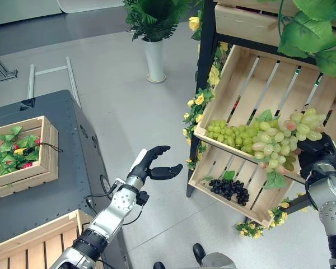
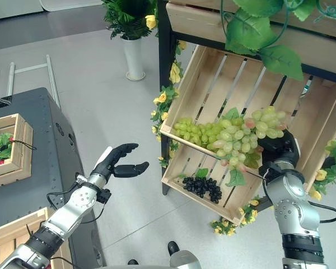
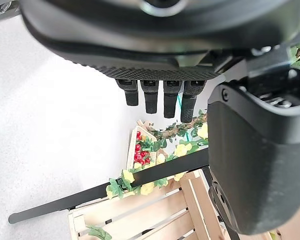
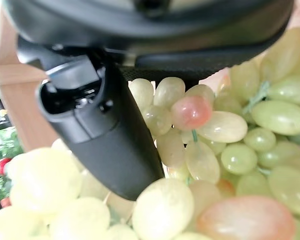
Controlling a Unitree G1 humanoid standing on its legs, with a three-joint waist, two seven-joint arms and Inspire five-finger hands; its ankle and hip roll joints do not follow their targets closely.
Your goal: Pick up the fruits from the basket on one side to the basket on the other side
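Here the right hand grips a bunch of green grapes at the shelf crate, the left waiting empty.

Nearest, two pale slatted crates sit on the dark grey table (image 1: 73, 168): a bare one (image 1: 28, 246) at the near edge, and a second (image 1: 22, 157) holding red fruit and leaves. The left hand (image 1: 154, 163) hangs between table and rack, fingers relaxed and apart, holding nothing, likely kept clear of the placing. Beyond, on the dark-framed rack (image 1: 204, 84), the right hand (image 2: 277, 150) is closed on the lifted green grape bunch (image 2: 243, 134) at the front rim of the upper crate (image 1: 257, 78), probably the target for the fruit; a second green bunch (image 1: 229, 133) lies there too. One black grape bunch (image 1: 229, 189) rests in the lower crate (image 1: 213, 174). Farthest, a white vase (image 1: 154, 59) of greenery stands on the floor.
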